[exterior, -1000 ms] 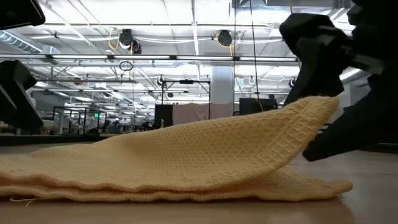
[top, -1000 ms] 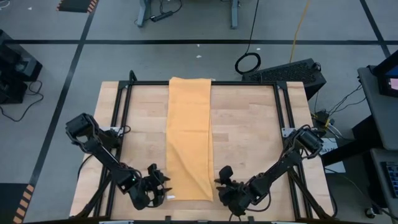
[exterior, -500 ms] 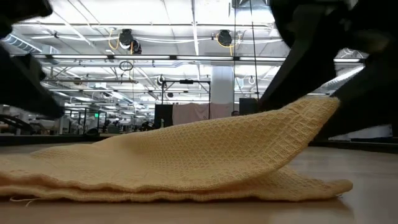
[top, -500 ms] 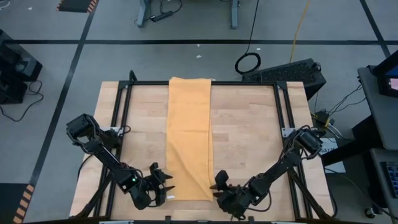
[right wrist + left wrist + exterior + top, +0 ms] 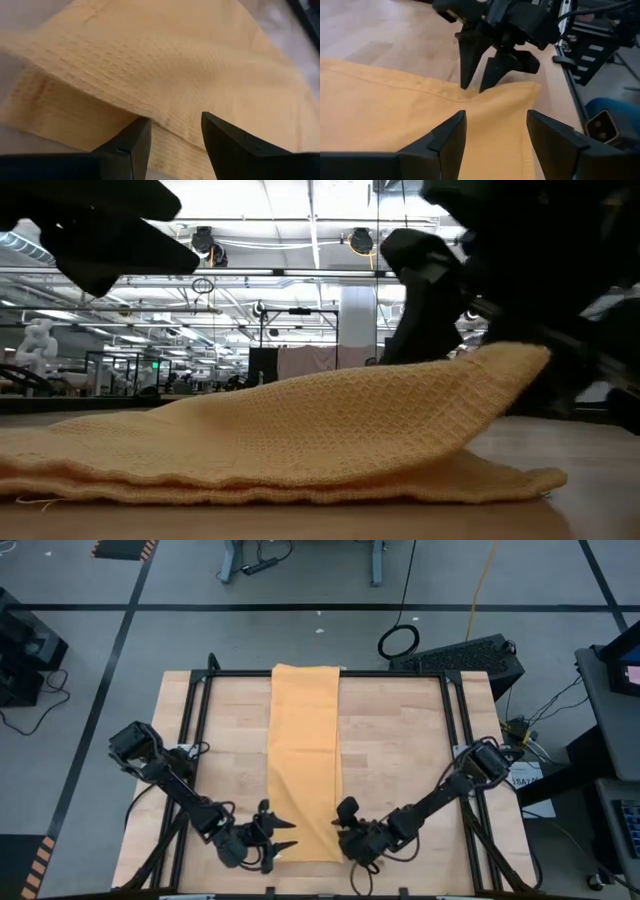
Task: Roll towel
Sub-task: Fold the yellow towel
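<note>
The mustard-yellow towel [image 5: 305, 760] lies folded into a long strip, running from the table's far edge to near its front edge. At its near right corner the upper layer [image 5: 500, 370] stands raised off the lower one. My left gripper [image 5: 283, 837] is open, above the towel's near left part [image 5: 420, 115]. My right gripper [image 5: 344, 816] is open at the towel's right long edge near the near end, its fingers pointing down at the cloth [image 5: 480, 86]. The right wrist view shows the raised layer [image 5: 150, 65] just past its fingers. The white tag partly shows. My right gripper's fingertips [image 5: 465, 82] stand at the towel's seam beside the raised corner [image 5: 527, 87], coming from above. I cannot tell whether they touch the cloth. My left gripper touches nothing.
A black metal frame [image 5: 200, 690] borders the wooden tabletop [image 5: 400, 740] on the left, far and right sides. Bare wood lies on both sides of the towel. The floor, cables and a dark case [image 5: 470, 655] lie beyond the far edge.
My left gripper has moved toward the table's right, in over the towel's near left part. My right gripper has moved toward the table's left and slightly farther, up to the towel's right edge. The towel has kept its shape and place.
</note>
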Motion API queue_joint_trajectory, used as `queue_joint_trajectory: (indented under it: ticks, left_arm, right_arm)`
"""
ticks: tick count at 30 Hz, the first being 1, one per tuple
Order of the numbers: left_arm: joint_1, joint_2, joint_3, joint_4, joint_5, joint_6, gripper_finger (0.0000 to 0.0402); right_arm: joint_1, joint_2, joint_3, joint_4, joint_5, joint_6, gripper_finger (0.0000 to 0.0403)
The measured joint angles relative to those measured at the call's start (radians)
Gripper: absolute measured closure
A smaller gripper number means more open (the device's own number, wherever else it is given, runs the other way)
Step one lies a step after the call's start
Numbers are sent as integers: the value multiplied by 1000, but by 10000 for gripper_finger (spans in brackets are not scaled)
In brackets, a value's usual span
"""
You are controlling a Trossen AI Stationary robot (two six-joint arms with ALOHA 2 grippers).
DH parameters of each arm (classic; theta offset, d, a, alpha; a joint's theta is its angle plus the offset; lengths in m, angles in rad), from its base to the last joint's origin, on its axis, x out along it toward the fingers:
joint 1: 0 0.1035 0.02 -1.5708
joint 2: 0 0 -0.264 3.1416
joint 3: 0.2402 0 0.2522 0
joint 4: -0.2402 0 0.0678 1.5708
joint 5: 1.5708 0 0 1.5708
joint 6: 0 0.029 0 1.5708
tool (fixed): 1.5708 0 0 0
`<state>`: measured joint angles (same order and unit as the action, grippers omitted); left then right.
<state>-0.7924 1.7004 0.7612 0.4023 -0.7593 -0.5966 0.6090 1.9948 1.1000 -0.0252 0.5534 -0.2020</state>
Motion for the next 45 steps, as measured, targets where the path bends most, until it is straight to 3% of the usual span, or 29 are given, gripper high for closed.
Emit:
queue_joint_trajectory:
  ticks: [6, 14, 28, 36, 45]
  left_arm:
    - [27, 0, 0, -13, 1, 35, 188]
    - [48, 0, 0, -44, 3, 31, 188]
    - [52, 0, 0, -72, 3, 0, 188]
    - [55, 50, 1, -67, 3, -52, 188]
    - [51, 139, 1, -77, 24, -127, 188]
  right_arm:
    - [-28, -1, 0, 40, -65, -4, 267]
    - [-16, -1, 0, 59, -71, -19, 393]
    - [49, -81, 0, 23, 14, 6, 401]
    - [47, -83, 0, -137, 25, 60, 402]
    - [47, -83, 0, -174, -82, 120, 402]
